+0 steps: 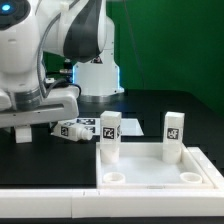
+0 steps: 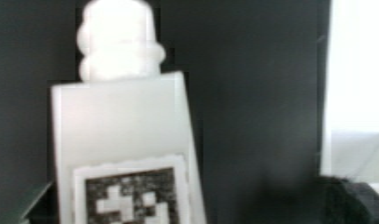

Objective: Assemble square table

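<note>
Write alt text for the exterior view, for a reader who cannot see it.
A large white plastic square tabletop with a raised rim lies on a black table, with one short white blocky tagged leg and a second leg upright at its far corners. Loose legs lie beyond, near a white robot arm.

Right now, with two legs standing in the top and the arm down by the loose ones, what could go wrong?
1. One loose leg lies between the gripper's open fingers; a grasp there might nudge it or take it crooked.
2. The wrist view shows one leg tilted; held askew, its peg end could miss a socket.
3. Carrying it to the empty front sockets may brush the upright legs on the square top.
</note>
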You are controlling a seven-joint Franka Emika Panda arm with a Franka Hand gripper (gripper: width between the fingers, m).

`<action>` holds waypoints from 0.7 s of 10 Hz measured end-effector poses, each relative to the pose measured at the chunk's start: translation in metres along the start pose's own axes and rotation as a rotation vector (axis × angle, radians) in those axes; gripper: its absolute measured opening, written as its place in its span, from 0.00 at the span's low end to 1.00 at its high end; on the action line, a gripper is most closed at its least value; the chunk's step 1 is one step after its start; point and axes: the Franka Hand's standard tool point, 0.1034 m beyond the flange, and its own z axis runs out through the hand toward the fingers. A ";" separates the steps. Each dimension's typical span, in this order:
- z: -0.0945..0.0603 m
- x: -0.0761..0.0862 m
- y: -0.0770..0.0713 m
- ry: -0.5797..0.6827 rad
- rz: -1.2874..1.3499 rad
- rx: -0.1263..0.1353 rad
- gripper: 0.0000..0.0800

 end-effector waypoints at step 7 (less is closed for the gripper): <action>-0.027 0.006 0.009 -0.042 0.128 -0.123 0.81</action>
